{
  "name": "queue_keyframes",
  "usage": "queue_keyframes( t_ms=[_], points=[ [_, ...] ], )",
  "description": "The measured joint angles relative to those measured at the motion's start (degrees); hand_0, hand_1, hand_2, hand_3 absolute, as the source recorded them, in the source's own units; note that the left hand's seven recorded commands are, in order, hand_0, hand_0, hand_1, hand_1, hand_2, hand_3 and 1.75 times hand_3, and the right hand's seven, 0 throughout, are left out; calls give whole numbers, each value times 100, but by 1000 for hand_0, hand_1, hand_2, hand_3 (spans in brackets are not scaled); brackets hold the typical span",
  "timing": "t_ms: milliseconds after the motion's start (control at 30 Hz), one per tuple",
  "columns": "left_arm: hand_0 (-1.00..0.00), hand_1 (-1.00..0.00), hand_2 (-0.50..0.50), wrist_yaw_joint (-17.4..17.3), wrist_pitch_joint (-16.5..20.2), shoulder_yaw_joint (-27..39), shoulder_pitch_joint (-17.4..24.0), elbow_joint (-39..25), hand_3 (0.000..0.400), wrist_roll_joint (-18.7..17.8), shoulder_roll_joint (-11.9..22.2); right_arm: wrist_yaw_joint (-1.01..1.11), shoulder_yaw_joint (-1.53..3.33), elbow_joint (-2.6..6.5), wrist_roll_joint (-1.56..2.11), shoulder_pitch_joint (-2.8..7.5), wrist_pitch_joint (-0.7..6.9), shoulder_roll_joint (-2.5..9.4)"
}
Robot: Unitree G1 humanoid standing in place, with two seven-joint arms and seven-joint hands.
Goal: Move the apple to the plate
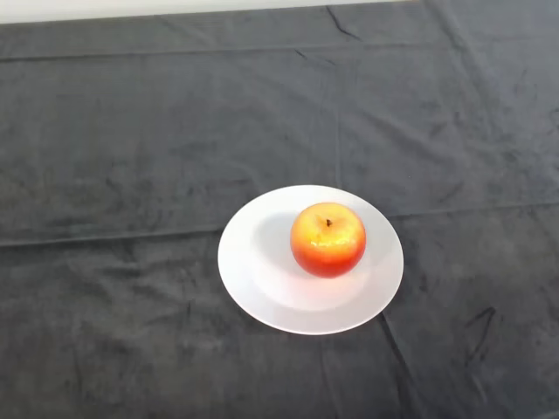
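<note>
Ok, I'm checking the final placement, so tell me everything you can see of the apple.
The apple is round and glossy, red around its sides and fading to orange-yellow near the top, with a short dark stem in a small dip. It looks whole and unmarked. It sits upright, stem up, on the white plate, slightly right of the plate's centre, well inside the rim. Only the plate touches it; nothing else is near.

A glossy, smooth-skinned apple (327,239), a smooth white plate (253,262) and a matt, creased dark cloth (131,131).
</note>
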Motion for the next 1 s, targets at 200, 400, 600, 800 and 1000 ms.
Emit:
queue_keyframes(
  t_ms=[200,400,600,800,1000],
  points=[
    [0,0,0,0,-4,-1,0,0,0,-16,0,0,0,7,0,0,0,0],
    [0,0,0,-1,-12,-5,0,0,0,-62,0,0,0,9,0,0,0,0],
    [0,0,0,0,-12,-45,0,0,0,-137,0,0,-1,11,0,0,0,0],
    [0,0,0,-2,-12,-175,0,0,0,-142,0,0,0,13,0,0,-1,0],
    [0,0,0,-4,-19,-175,0,0,0,-163,0,0,0,16,0,0,-1,0]
  ],
)
